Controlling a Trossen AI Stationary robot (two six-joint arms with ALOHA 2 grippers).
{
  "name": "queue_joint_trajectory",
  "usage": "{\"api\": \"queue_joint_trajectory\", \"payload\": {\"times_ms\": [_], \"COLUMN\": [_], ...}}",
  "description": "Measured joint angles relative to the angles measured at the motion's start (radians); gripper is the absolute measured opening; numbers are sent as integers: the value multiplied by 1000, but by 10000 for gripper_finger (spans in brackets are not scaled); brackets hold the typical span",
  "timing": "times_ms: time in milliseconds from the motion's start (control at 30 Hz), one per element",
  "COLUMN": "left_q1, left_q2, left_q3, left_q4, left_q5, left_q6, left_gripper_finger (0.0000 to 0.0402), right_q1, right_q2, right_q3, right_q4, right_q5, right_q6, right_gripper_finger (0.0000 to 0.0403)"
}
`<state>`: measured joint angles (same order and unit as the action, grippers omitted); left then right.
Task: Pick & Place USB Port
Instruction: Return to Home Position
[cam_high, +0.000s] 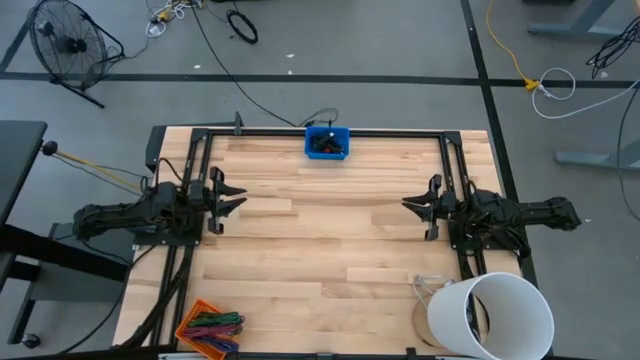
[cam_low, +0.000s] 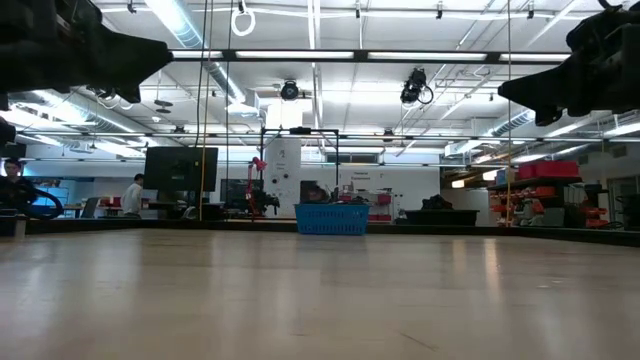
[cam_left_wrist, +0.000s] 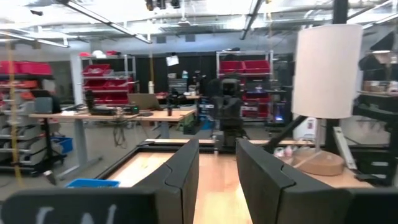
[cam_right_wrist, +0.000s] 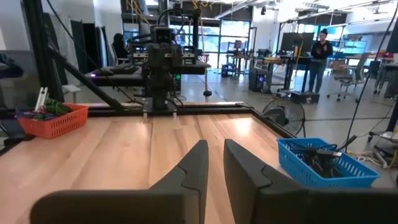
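Note:
A blue bin (cam_high: 326, 143) stands at the middle of the table's far edge and holds small dark parts with cords; which of them is the USB port I cannot tell. The bin also shows in the low view (cam_low: 331, 218) and in both wrist views (cam_left_wrist: 93, 183) (cam_right_wrist: 323, 163). My left gripper (cam_high: 236, 198) hovers above the table's left side, pointing right, its fingers open (cam_left_wrist: 216, 144). My right gripper (cam_high: 408, 203) hovers above the right side, pointing left, with a narrow gap between its fingers (cam_right_wrist: 215, 144). Both are empty and well away from the bin.
An orange bin (cam_high: 208, 328) of coloured cables sits at the near left corner (cam_right_wrist: 53, 118). A tall white cylinder (cam_high: 490, 315) on a round wooden base stands at the near right corner (cam_left_wrist: 326, 71). Bare wood lies between the arms. People stand in the room beyond the table.

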<state>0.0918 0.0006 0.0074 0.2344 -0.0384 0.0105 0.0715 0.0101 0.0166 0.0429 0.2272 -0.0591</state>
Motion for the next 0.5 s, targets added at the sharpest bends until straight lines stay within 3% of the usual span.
{"api": "queue_joint_trajectory", "payload": {"times_ms": [300, 500], "left_q1": [-29, -37], "left_q2": [0, 2], "left_q3": [0, 0], "left_q4": [-4, -195], "left_q5": [-1, 96], "left_q6": [0, -83], "left_gripper_finger": [112, 112], "right_q1": [0, 0], "right_q2": [0, 0], "right_q3": [0, 0], "right_q4": [0, 1], "right_q5": [0, 0], "right_q6": [6, 6], "right_gripper_finger": [54, 54]}}
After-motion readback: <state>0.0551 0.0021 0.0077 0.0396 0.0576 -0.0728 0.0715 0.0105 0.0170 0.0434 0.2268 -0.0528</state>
